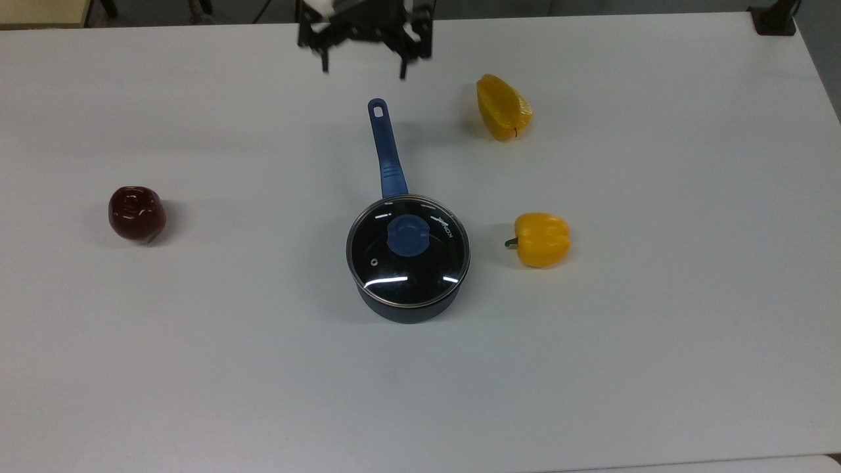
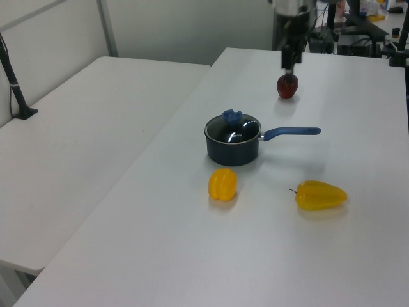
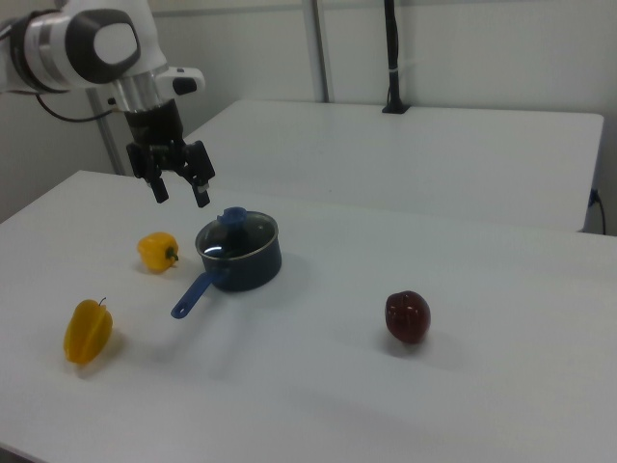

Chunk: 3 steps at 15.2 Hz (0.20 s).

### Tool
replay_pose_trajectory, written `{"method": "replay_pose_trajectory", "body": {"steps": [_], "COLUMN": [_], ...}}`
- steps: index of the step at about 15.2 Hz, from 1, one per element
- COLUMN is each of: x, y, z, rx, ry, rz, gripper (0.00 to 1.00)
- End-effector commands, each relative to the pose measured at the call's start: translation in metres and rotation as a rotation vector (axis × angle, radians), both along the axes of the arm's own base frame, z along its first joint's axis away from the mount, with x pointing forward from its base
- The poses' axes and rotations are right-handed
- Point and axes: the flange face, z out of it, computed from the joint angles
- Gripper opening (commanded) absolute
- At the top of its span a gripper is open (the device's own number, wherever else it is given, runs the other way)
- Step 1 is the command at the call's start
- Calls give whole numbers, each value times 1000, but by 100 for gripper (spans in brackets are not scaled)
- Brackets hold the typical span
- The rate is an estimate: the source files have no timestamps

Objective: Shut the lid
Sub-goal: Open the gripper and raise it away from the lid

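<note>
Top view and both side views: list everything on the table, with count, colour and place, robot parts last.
Saucepan: one, dark with a blue handle, middle of the table.
Lid: one, clear glass with a blue knob, seated on the saucepan.
Peppers: two, yellow; one beside the saucepan on the top view's right, one farther up.
Apple: one, dark red, on the top view's left.
Table: one, white.
Gripper: one, black, open, raised above the table, apart from the lid.

My black gripper (image 1: 363, 69) hangs over a white table (image 1: 657, 328). Dark saucepan (image 1: 407, 309), blue handle (image 1: 386, 152), blue-knobbed clear lid (image 1: 408, 249); two yellow peppers (image 1: 541, 239), one dark red apple (image 1: 136, 213).
</note>
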Motion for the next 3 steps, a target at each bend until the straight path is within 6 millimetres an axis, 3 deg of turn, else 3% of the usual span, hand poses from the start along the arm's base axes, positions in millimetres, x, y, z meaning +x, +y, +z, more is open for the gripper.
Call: {"method": "replay_pose_trajectory", "body": {"steps": [1,3], "x": [-32,-33], "y": [-32,-35], "z": [23,25], "rx": [-18,-14], "ry": [6,9], "rz": [-61,-68], "gripper": [100,100]}}
